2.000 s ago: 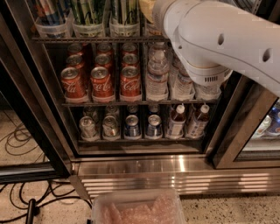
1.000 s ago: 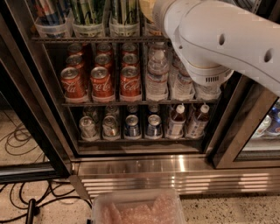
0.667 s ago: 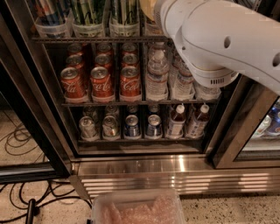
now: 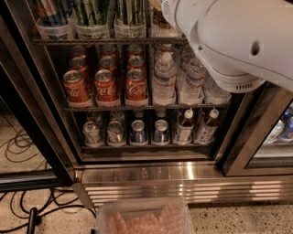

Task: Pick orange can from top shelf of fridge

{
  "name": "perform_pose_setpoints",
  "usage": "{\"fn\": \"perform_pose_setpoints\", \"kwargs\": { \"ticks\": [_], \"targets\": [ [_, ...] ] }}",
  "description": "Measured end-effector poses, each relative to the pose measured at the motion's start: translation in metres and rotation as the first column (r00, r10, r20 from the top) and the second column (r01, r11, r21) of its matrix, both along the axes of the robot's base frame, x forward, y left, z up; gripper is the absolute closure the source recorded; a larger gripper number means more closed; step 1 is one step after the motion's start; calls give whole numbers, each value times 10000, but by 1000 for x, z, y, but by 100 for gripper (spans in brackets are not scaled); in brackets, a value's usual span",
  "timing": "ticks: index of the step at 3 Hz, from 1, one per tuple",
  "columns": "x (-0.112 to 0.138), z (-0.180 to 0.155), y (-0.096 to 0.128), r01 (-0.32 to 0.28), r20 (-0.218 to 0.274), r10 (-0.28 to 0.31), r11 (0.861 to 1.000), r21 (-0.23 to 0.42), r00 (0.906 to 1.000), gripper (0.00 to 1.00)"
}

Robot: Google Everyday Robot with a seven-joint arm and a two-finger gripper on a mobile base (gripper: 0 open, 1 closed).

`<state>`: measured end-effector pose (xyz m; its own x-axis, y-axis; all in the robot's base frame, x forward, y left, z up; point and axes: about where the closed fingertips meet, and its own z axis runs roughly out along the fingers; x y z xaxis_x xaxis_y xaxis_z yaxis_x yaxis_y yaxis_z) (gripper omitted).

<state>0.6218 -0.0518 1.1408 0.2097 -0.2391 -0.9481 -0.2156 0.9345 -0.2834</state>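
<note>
The fridge stands open in front of me. Its top shelf is a dark wire rack holding translucent white bins of tall green-striped cans. A small orange-tan patch, probably the orange can, shows at the top edge just left of my white arm. The arm reaches in at the upper right and covers the right end of the top shelf. My gripper is hidden behind the arm or lies above the picture's edge.
Red cola cans and water bottles fill the middle rack, with small cans and bottles on the rack below. The black door frame stands at the left. Cables lie on the floor. A translucent bin sits at the bottom.
My arm has edged slightly to the right near the top shelf. Nothing on the racks has moved.
</note>
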Motion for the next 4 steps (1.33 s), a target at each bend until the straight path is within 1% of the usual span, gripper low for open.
{"fn": "perform_pose_setpoints", "kwargs": {
  "ticks": [1, 2, 3, 4],
  "targets": [
    [-25, 2, -25, 135, -112, -139, 9993, -355, 9998, 100],
    [-56, -30, -57, 278, -921, -344, 9970, -720, 9952, 100],
    [-85, -72, -78, -8, -1963, -181, 9954, -960, 9804, 100],
    [-110, -117, -98, -526, -3169, 203, 9942, -937, 9483, 100]
  ]
}}
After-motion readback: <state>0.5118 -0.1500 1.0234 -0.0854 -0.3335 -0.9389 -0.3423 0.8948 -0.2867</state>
